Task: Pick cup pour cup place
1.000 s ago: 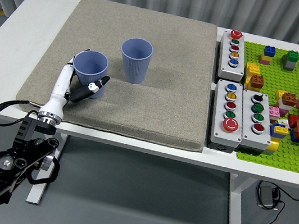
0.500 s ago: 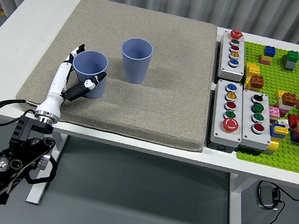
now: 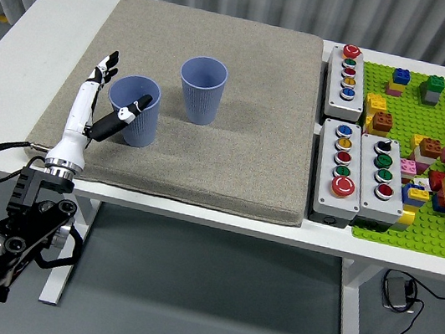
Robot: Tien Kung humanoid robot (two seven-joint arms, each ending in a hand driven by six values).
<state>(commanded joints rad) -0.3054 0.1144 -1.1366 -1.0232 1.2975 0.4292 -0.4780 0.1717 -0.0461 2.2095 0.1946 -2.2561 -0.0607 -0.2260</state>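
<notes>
Two blue ribbed cups stand upright on the grey mat (image 3: 233,152). The nearer cup (image 3: 136,111) is at the left; the farther cup (image 3: 202,88) stands up and to its right. My left hand (image 3: 109,94) is just left of the nearer cup, its fingers spread and pointing up. The thumb tip rests by the cup's front rim, and the other fingers stand clear of it on the left. The hand grips nothing. My right arm does not appear in this view.
Right of the mat sit three grey button boxes (image 3: 341,160). Beyond them a green brick baseplate (image 3: 417,223) carries several coloured bricks. The white table's (image 3: 23,34) left edge is close to my left arm.
My left hand has drawn back to the left and risen, its fingers opening away from the nearer cup. Both cups stay where they were.
</notes>
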